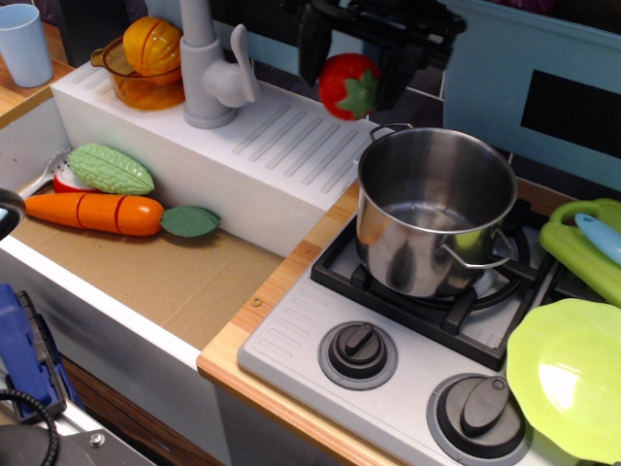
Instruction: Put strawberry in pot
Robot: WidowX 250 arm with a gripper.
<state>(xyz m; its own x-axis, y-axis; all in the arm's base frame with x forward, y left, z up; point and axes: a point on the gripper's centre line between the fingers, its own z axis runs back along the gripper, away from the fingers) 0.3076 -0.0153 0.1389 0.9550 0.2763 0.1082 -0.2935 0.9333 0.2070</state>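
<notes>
The strawberry (347, 86), glossy red with a green cap, hangs in the air between the two black fingers of my gripper (351, 70), which is partly open around it. It is held above the white drainboard (277, 136), just left of and above the pot's rim. The pot (435, 209) is a shiny steel stockpot with wire loop handles, standing empty on the stove's back-left burner (335, 262).
A grey faucet (209, 68) stands left of the gripper. An orange bowl (146, 83) with an orange fruit sits at the back left. A carrot (97, 212), a green vegetable and a radish piece lie in the sink. Green plates (572, 369) sit right of the stove.
</notes>
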